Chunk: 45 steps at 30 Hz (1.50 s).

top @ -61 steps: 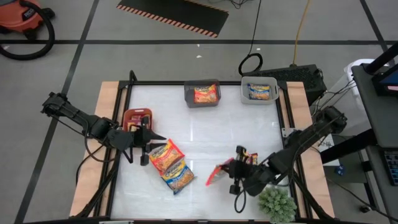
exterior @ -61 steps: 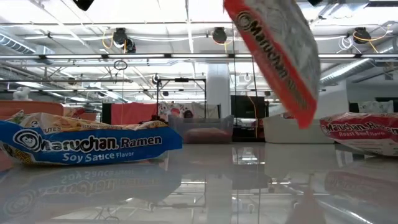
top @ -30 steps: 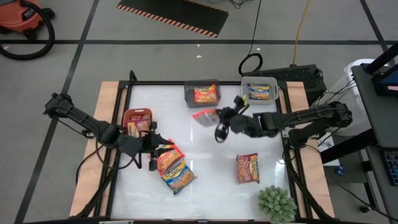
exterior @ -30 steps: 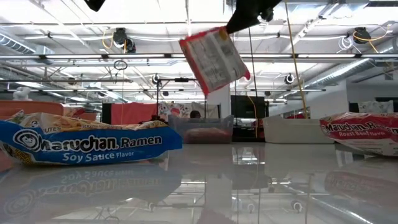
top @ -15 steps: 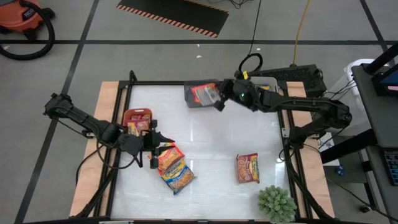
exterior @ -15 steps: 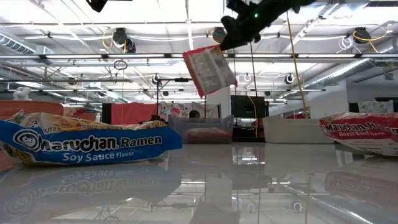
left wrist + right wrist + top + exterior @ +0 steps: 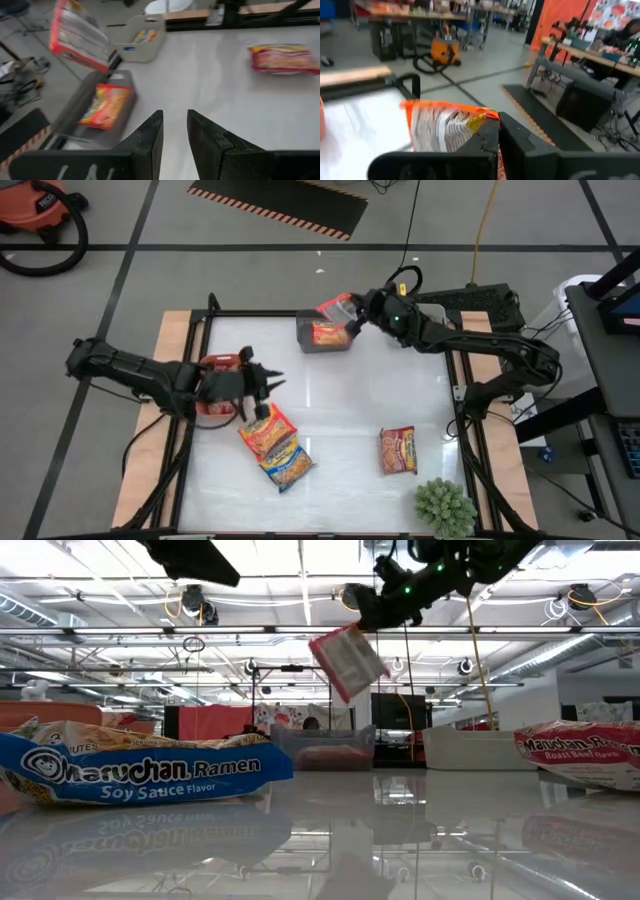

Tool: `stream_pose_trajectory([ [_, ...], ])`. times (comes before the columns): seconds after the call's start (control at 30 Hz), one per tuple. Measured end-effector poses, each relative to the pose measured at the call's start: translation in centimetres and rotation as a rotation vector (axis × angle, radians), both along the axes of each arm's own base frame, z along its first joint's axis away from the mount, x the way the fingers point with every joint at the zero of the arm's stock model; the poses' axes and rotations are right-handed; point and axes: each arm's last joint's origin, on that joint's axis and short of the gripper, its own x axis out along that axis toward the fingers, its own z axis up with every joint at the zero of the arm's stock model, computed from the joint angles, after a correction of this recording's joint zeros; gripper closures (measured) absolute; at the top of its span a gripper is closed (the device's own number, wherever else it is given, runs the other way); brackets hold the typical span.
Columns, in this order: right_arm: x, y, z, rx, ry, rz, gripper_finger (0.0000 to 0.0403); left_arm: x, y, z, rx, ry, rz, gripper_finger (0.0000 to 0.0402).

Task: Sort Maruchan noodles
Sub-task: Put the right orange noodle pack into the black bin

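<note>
A red-trimmed Maruchan noodle packet point(image 7: 335, 309) hangs in the air over the grey bin point(image 7: 304, 340) at the far edge, with my right gripper point(image 7: 356, 321) shut on it. In the low view the packet point(image 7: 346, 662) hangs tilted under the gripper. My left gripper point(image 7: 264, 380) hovers beside the red bin point(image 7: 205, 406) on the left. Its fingers point(image 7: 149, 137) stand a narrow gap apart with nothing between them. Two overlapping packets point(image 7: 272, 442) lie flat at the near left, and a third point(image 7: 398, 450) at the near right. My right gripper pinches one end of the packet point(image 7: 481, 121) between its two fingers. The fingers come roughly level from the table's right. The packet sticks out past the fingertips, tilted and lifted clear above the grey bin.
The grey bin holds a red packet point(image 7: 330, 333). Beside it, the white bin point(image 7: 395, 326) holds a blue one, and the red bin also has a packet inside. A small green plant point(image 7: 445, 506) stands at the near right corner. The table's middle is bare.
My right gripper has carried the packet from the table's middle toward the far edge, to above the grey bin, the packet staying clear of the table. My left gripper has swung from the two near-left packets toward the far edge, beside the red bin.
</note>
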Motion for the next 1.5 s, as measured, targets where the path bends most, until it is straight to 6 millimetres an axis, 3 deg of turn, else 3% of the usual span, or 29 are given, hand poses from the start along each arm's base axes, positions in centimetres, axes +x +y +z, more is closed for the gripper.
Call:
stream_pose_trajectory([
  [0.2, 1.3, -0.5, -1.8, 0.003, 0.041, 0.043, 0.0403, 0.4, 3.3, 0.0, 0.038, 0.033, 0.051, 0.0309],
  [0.5, 1.9, -0.2, -1.1, -0.11, 0.009, 0.225, 0.0403, 0.8, 8.6, -0.4, -0.004, 0.044, 0.1, 0.0302],
  [0.77, 2.1, -0.2, -1.3, -0.111, 0.024, 0.25, 0.0403, 3.8, 10.6, -1.7, 0.128, 0.027, 0.07, 0.0206],
  [0.93, 2.1, -0.2, -1.4, -0.092, 0.012, 0.274, 0.0403, 5.7, 11.4, -2.5, 0.225, -0.013, 0.154, 0.016],
  [1.33, 2.0, -0.2, -1.7, -0.076, 0.039, 0.276, 0.0403, 6.9, 13.6, -3.9, 0.195, -0.059, 0.19, 0.0158],
  [1.5, 2.0, -0.2, -1.7, -0.075, 0.038, 0.276, 0.0403, 6.8, 14.4, -4.0, 0.146, -0.08, 0.151, 0.0197],
])
